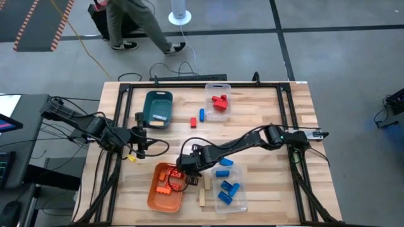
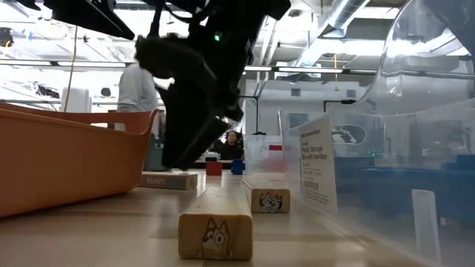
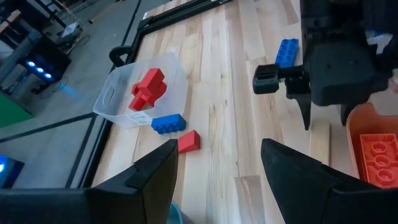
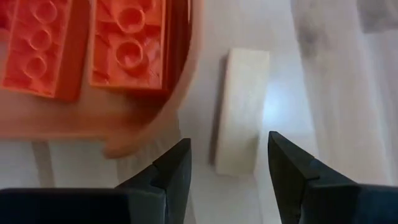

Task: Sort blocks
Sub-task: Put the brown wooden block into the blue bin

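Partly hidden wood block (image 4: pixel 241 111) between fingers (image 4: pixel 174 171)

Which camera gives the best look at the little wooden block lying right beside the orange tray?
The right wrist view: the wooden block lies in plain sight just ahead of the open right gripper, beside the orange tray. The high view shows it small, half under the arm. I cannot pick it out for certain in the low view or the left wrist view.

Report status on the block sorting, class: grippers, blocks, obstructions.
Right gripper open, poised over a wood block beside the orange tray. Left gripper open, waiting near the teal tray. Nothing blocking.
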